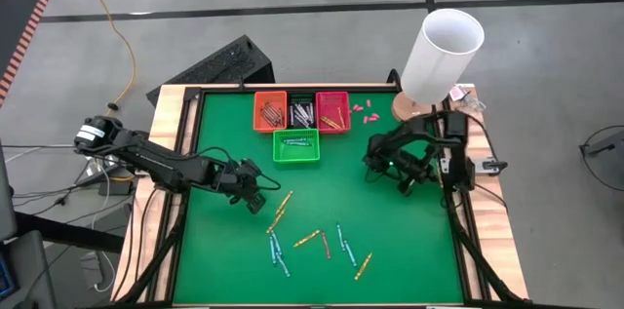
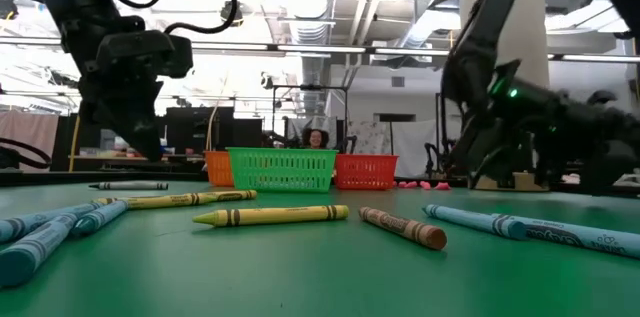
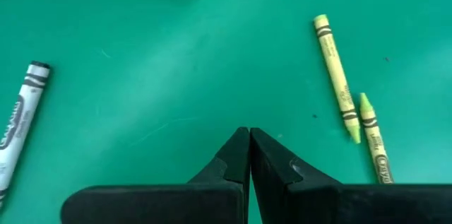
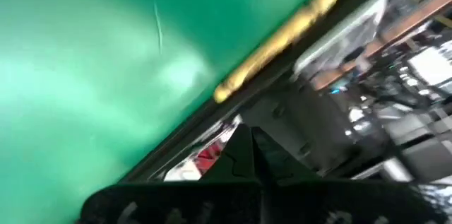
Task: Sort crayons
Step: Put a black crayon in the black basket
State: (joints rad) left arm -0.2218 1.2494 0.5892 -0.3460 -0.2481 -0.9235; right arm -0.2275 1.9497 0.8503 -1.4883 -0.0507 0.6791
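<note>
Blue crayons [image 2: 40, 237] lie closest in the low view, yellow and brown ones behind, then the green basket [image 2: 283, 169]. From above, loose crayons are scattered over the green tabletop [image 1: 409, 241]; the left tool [image 1: 255, 195] hangs beside them, the right tool [image 1: 402, 174] well apart. Each wrist view shows fingers pressed together, empty

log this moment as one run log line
left gripper shut, empty, over mat by yellow crayons | right gripper shut, empty, right side | loose crayons unsorted | baskets far
</note>
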